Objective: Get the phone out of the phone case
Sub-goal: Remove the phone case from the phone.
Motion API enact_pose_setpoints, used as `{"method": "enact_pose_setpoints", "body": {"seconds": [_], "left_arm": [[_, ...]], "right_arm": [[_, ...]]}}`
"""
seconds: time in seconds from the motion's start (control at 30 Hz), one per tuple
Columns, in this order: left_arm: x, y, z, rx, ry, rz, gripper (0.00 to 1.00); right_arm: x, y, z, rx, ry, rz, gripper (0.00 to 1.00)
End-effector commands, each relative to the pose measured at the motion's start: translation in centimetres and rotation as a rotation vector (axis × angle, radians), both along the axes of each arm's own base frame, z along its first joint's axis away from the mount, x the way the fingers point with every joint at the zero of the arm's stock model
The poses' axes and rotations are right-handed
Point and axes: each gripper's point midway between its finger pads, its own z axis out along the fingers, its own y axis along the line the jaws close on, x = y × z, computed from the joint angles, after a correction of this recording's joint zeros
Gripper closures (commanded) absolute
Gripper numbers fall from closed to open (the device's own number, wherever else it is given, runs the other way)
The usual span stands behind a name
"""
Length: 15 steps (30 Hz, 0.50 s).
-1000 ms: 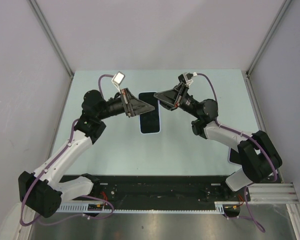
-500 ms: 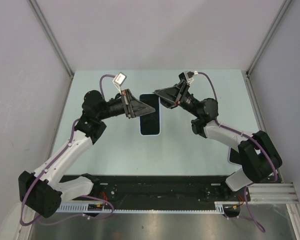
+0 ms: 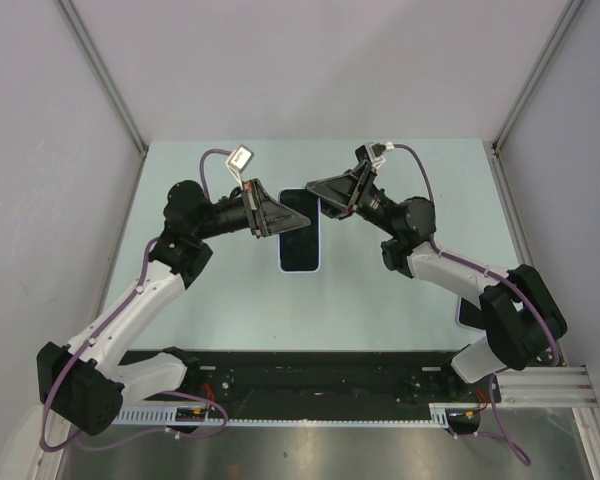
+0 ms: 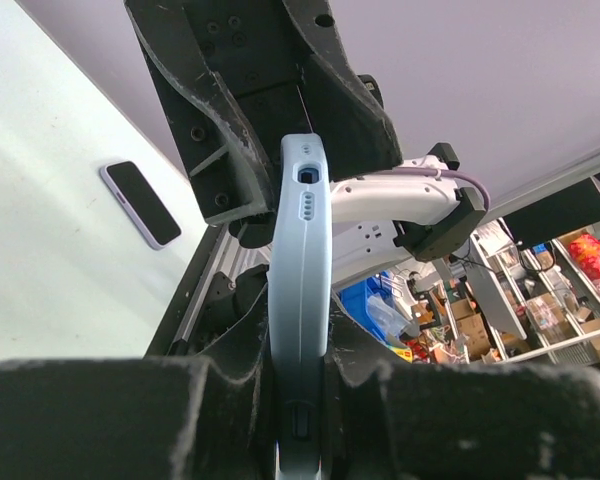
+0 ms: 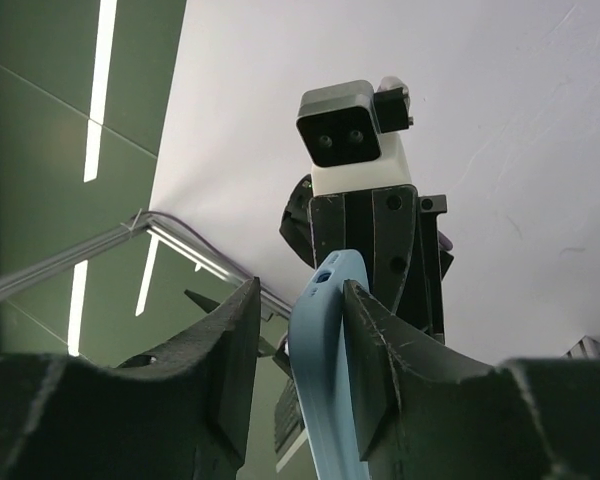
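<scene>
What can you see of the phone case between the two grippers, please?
The phone case is pale blue, smooth, seemingly soft plastic, with rounded edges, one slot and a row of small holes on its edge. It wraps the phone, dark screen up, over the middle of the table. The left gripper is clamped on its left edge; the right gripper straddles a far corner, jaws apart, a gap on one side.
</scene>
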Motion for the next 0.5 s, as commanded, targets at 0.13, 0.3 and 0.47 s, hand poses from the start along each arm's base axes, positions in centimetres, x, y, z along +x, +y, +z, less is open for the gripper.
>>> {"method": "enact_pose_setpoints", "body": {"seconds": [0.13,0.3,0.47], "left_arm": [[-0.9,0.7,2.6,-0.049,-0.092,-0.002,1.0],[-1.0,0.7,2.7,-0.047,-0.105,-0.002,1.0],[-1.1,0.8,3.2,-0.04,-0.27,-0.008,1.0]], "right_arm": [[-1.3,0.1,2.3,0.009,-0.065,-0.021,0.85],[-1.5,-0.5,3.0,0.109,-0.026,0.022,1.0],[-2.9,1.3,3.5,0.302,0.102,0.198,1.0]]}}
